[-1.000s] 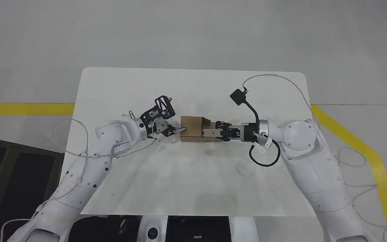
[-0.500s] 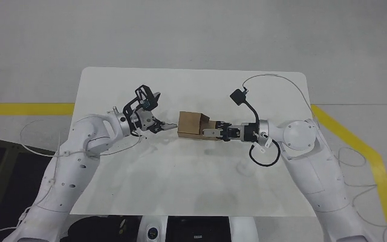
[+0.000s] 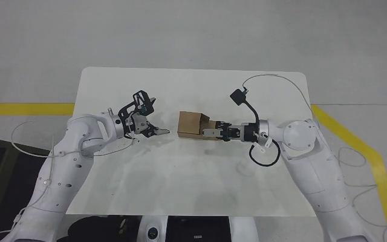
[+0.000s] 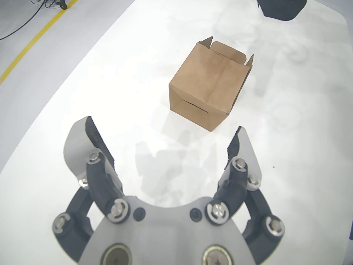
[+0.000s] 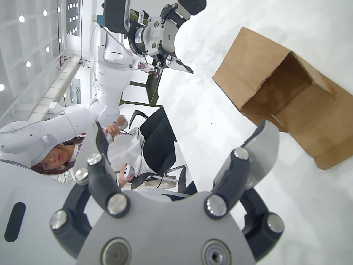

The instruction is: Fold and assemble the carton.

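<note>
A brown carton (image 3: 192, 124) lies on its side at the middle of the white table (image 3: 181, 181). Its closed end, with a slit, faces my left gripper (image 3: 158, 129). Its open end, flaps out, faces my right gripper (image 3: 208, 131). In the left wrist view the carton (image 4: 211, 89) sits a short way beyond the left gripper (image 4: 164, 128), which is open and holds nothing. In the right wrist view the right gripper (image 5: 179, 128) is open, and one finger (image 5: 264, 139) rests by the lower flap at the mouth of the carton (image 5: 289, 89). The left gripper (image 5: 179, 66) hangs beyond it.
A small black box on a cable (image 3: 237, 95) stands above the right forearm. Bare table surface lies in front of and behind the carton. Yellow floor lines (image 3: 36, 109) run past both table sides.
My left gripper has drawn back leftward from the carton's closed end, leaving a gap. The carton and the right arm have stayed in place.
</note>
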